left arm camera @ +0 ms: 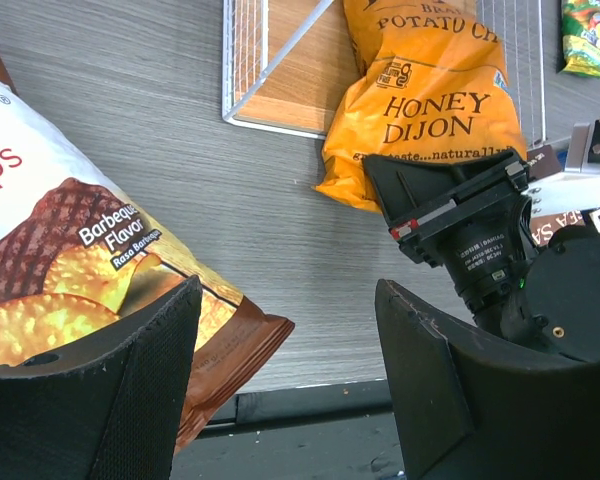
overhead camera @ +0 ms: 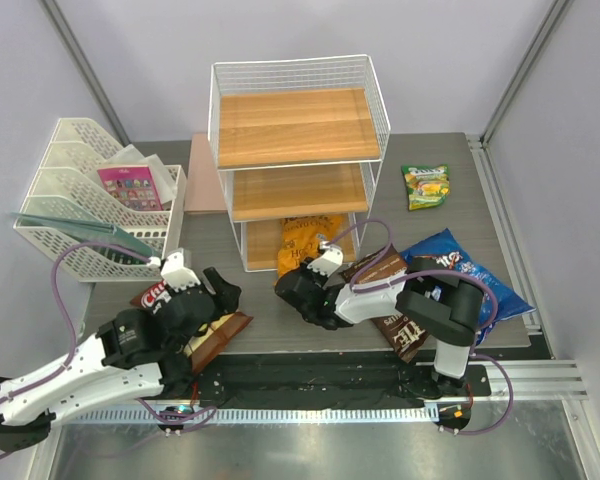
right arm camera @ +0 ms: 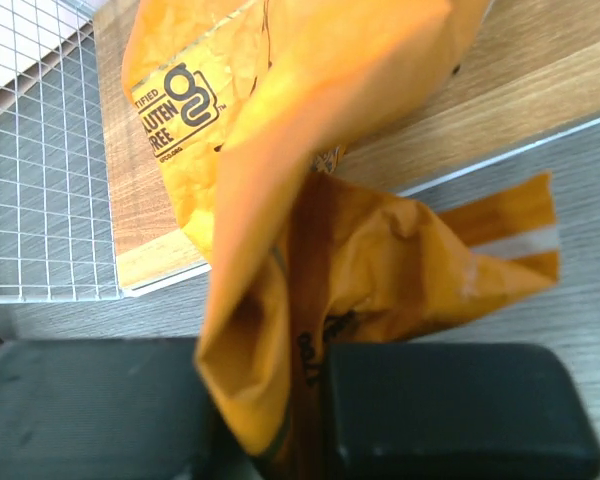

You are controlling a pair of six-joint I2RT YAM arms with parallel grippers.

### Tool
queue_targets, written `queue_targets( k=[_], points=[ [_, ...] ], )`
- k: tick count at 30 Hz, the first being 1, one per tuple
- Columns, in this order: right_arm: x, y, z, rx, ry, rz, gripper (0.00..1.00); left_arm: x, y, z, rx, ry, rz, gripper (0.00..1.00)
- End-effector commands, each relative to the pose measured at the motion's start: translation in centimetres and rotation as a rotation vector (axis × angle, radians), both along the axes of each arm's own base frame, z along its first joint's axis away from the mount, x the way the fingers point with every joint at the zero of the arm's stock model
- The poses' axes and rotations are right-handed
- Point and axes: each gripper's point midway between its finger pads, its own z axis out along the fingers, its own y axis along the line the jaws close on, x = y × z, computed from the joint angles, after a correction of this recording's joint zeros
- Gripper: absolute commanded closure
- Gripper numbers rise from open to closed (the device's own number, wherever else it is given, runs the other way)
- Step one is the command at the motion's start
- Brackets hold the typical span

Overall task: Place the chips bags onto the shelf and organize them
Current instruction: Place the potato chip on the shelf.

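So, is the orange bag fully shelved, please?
Partly: the orange bag lies half on the lowest board of the shelf, half over the table.

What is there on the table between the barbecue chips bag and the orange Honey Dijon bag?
Nothing: in the left wrist view, only bare grey table separates the barbecue bag from the Honey Dijon bag.

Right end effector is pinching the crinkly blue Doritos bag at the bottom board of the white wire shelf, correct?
Wrong bag. The right end effector is pinching the crinkly orange Honey Dijon chips bag at the bottom board of the white wire shelf, as the right wrist view shows.
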Motion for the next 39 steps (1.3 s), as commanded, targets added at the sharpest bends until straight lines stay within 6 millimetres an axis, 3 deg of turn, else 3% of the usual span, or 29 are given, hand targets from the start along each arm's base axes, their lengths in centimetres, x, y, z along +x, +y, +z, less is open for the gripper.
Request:
queue_targets(
  k=[1, 12, 17, 26, 31, 39],
  points=[
    [0.6, -1.0, 0.7, 0.005, -0.053, -0.09, 0.93, 0.1, 0.6, -0.2, -0.008, -0.01, 0.027, 0.3],
    [1.8, -3.9, 2.7, 0.157, -0.142, -0.339, 0.98, 0.0, 0.5, -0.3, 0.009, 0.0, 0.016, 0.29],
    [2.8, -4.0, 3.5, 0.168, -0.132, -0.345, 0.96, -0.1, 0.4, -0.3, 0.001, 0.002, 0.013, 0.3],
    [4.6, -6.5, 3.9, 0.113, -0.117, -0.342, 0.93, -0.2, -0.1, -0.9, -0.01, 0.008, -0.005, 0.3],
    [6.0, -7.1, 3.0, 0.121, -0.058, -0.319, 0.9, 0.0, -1.3, -1.1, 0.009, 0.025, -0.032, 0.3],
    [7.0, -6.2, 1.4, 0.127, -0.026, -0.278, 0.9, 0.1, -1.7, -0.8, 0.017, 0.026, -0.04, 0.3]
  ],
)
